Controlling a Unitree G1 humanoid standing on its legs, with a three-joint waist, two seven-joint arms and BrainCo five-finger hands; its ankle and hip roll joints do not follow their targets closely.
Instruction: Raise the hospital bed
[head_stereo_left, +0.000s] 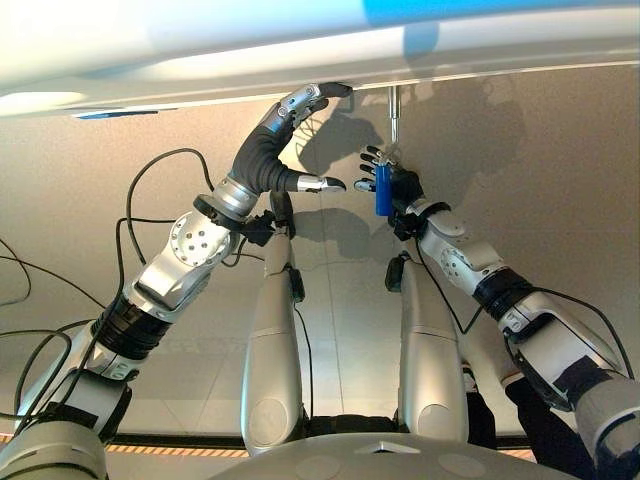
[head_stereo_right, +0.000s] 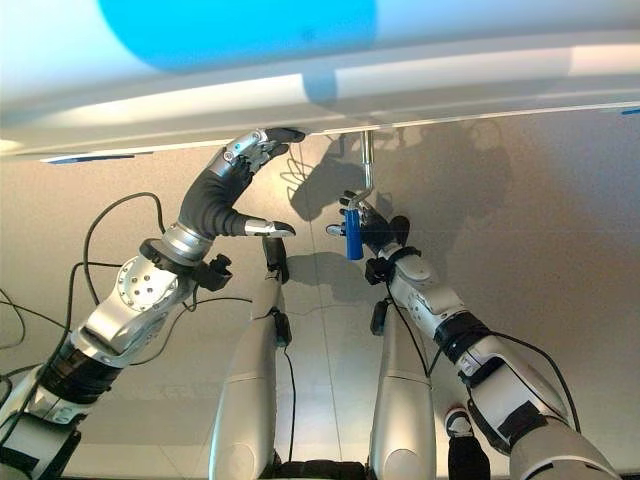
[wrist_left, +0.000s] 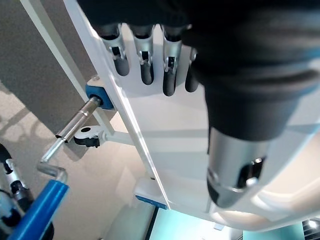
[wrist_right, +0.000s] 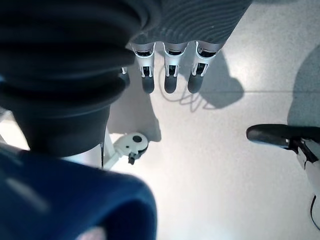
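Note:
The white end board of the hospital bed (head_stereo_left: 300, 50) runs across the top of the eye views. Under it a metal crank rod (head_stereo_left: 394, 115) hangs down and ends in a blue handle (head_stereo_left: 383, 190). My right hand (head_stereo_left: 408, 190) is at that handle, which lies against its palm. In the right wrist view its fingers (wrist_right: 170, 75) are straight, with the blue handle (wrist_right: 65, 200) close beside the palm. My left hand (head_stereo_left: 265, 150) reaches up left of the crank. Its straight fingers (wrist_left: 145, 60) are held open near the board's lower edge, thumb held out.
Pale tiled floor lies below the bed. A small caster bracket (wrist_left: 85, 144) sits on the bed frame near the crank's blue socket (wrist_left: 97, 95). A person's shoe and dark trouser leg (head_stereo_right: 458, 425) show low behind my right arm.

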